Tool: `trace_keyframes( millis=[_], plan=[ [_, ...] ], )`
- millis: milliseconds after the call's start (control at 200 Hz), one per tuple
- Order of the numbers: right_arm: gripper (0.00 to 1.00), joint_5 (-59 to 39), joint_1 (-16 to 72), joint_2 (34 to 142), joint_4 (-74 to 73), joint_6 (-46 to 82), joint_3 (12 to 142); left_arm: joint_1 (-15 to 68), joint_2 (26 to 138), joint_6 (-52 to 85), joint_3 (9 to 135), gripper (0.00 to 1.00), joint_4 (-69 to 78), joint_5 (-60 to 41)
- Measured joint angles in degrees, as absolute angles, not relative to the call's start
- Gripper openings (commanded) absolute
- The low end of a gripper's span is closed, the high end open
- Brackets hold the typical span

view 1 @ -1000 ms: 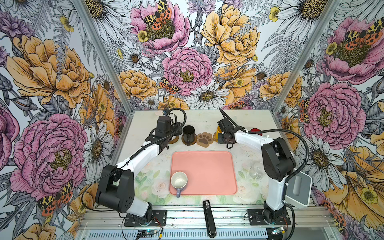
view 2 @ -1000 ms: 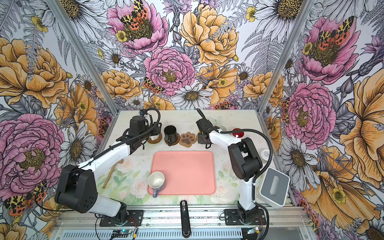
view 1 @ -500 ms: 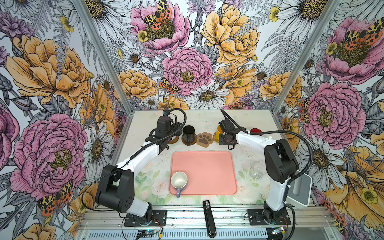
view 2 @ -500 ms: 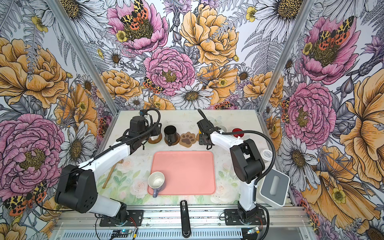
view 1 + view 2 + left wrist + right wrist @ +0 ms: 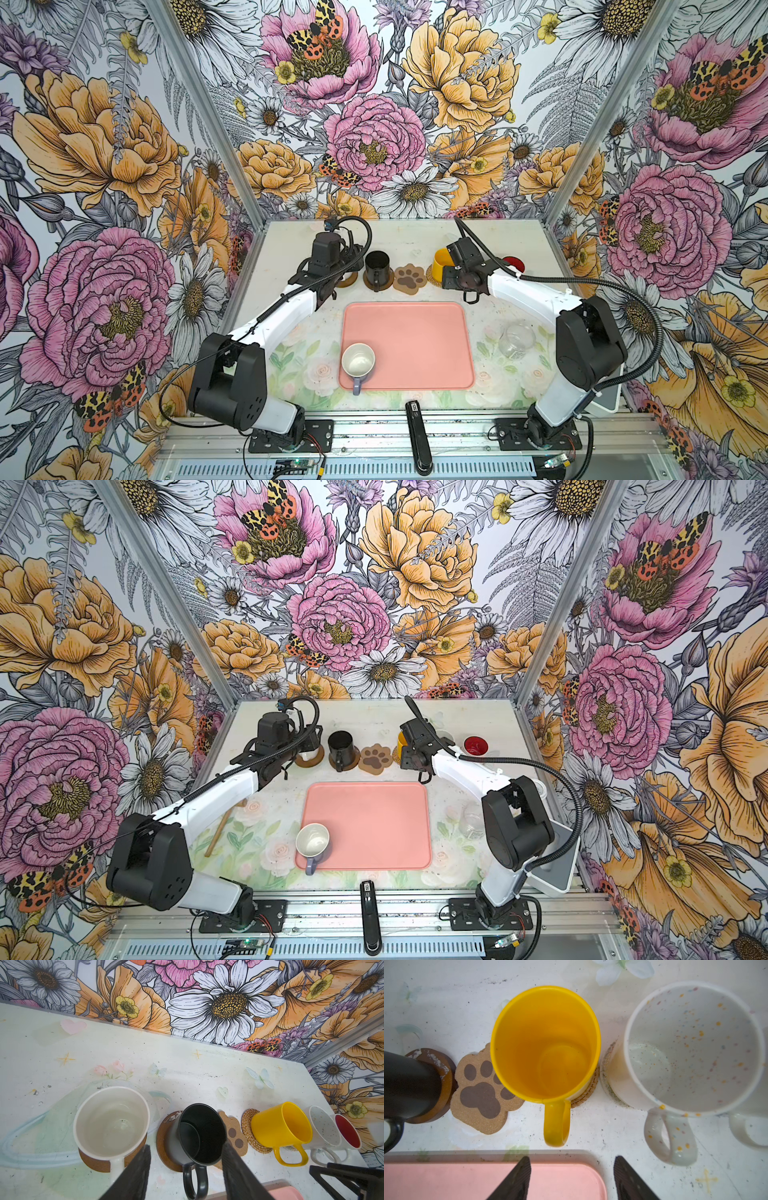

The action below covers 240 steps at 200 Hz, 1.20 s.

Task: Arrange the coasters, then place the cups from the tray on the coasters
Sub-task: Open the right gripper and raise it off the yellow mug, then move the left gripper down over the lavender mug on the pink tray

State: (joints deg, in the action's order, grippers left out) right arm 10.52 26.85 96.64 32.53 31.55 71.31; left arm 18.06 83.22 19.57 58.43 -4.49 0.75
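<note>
Plainly, the yellow cup (image 5: 546, 1043) is a bright, glossy mug with a loop handle. It stands upright on the golden woven coaster (image 5: 586, 1096), whose rim peeps out beneath it. It is in the far row, between the tan paw coaster (image 5: 479, 1093) and the speckled white cup (image 5: 691, 1047). The right gripper (image 5: 572, 1160) has its jaws apart and empty, just clear of the cup on the tray side, and the handle points toward the gap between them without touching. The left gripper (image 5: 186, 1146) is likewise parted with nothing clamped. In the left wrist view the handle of the black cup (image 5: 199, 1132) shows between its fingers, beside the plain white cup (image 5: 112, 1122). On the salmon tray (image 5: 415, 332) the lavender cup (image 5: 358, 361) sits at the near left corner, well apart from both grippers.
</note>
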Motion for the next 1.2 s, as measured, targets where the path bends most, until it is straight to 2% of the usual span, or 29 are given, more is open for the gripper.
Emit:
trace_keyframes(
  millis=[320, 741, 821, 1201],
  plan=[
    [0.68, 12.23, 27.77, 91.50, 32.60, 31.46, 73.49, 18.68, 80.34, 19.51, 58.61, 0.57, -8.03, 0.80],
    [0.71, 12.10, 28.93, 97.91, 29.71, 27.29, 93.73, 29.19, 69.38, 16.03, 61.95, 0.64, -22.61, 6.66],
    [0.71, 12.14, 28.97, 98.06, 27.86, 27.35, 93.84, 30.13, 67.11, 16.10, 61.93, 0.70, -25.80, 7.18],
    [0.78, 11.97, 28.67, 97.84, 19.97, 27.97, 84.25, 38.54, 53.89, 18.83, 61.82, 0.80, -43.72, 5.48]
  ],
)
